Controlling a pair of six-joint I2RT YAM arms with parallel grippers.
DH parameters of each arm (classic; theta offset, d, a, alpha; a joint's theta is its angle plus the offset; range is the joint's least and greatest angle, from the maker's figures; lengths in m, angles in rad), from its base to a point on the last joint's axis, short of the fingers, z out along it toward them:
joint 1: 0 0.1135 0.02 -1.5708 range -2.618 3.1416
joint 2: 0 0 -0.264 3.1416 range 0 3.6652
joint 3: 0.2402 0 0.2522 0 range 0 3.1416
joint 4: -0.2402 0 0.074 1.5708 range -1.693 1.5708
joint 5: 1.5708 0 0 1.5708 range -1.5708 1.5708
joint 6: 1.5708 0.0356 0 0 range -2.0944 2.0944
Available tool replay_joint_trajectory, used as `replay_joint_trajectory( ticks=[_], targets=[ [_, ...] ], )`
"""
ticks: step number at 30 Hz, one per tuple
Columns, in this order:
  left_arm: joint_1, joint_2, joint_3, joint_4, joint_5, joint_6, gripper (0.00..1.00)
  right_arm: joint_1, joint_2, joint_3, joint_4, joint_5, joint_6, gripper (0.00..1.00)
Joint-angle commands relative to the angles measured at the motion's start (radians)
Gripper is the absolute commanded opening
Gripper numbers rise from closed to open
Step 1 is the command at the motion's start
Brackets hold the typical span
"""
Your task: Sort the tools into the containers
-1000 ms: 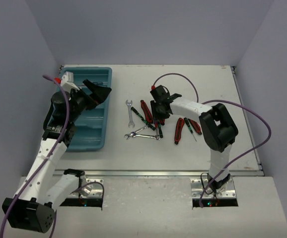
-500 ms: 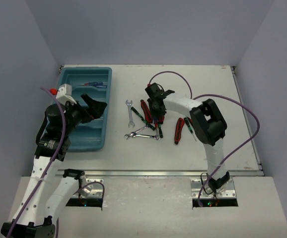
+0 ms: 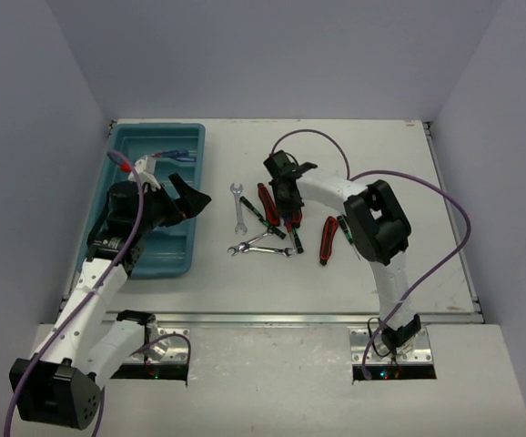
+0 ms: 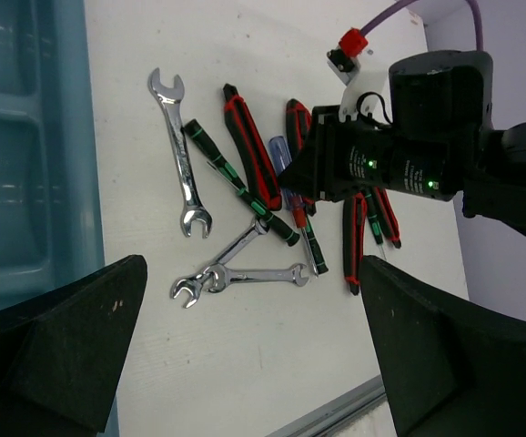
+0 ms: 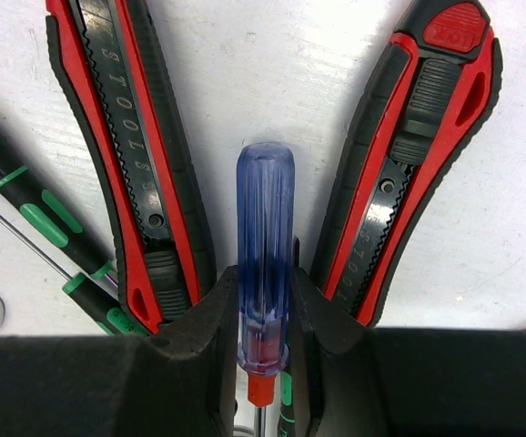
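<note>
While the blue-handled screwdriver (image 5: 265,209) lies flat on the worktop (image 3: 381,146), the right claw (image 5: 265,287) pinches the lower part of its handle, with one finger pressed against each side. Two red-and-black handles (image 5: 126,155) fan out on either side of the screwdriver, just beside the fingers. Left of this group lie two overlapping black-green screwdrivers (image 4: 237,189), a single silver wrench (image 4: 181,173) and two crossed wrenches (image 4: 236,273). The left claw (image 4: 252,269) is spread wide and holds nothing. It hangs above the right rim of the teal tray (image 3: 167,246), facing the tools on the worktop. Two blue-and-red screwdrivers lie in a far compartment of the tray.
</note>
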Motion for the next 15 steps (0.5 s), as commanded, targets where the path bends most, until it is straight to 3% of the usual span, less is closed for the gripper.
replay_joint_trajectory(
  ticks=[1,9,15],
  targets=[
    [0.003,0.068,-0.025,0.210,0.127,-0.078,1.00,-0.006,-0.107,0.074,-0.015,0.028,-0.016,0.02],
    [0.003,0.139,-0.114,0.504,0.231,-0.223,1.00,-0.006,-0.261,0.040,0.001,-0.077,-0.077,0.00],
    [-0.007,0.205,-0.169,0.836,0.362,-0.413,1.00,-0.004,-0.527,-0.183,0.269,-0.608,-0.135,0.00]
  ],
)
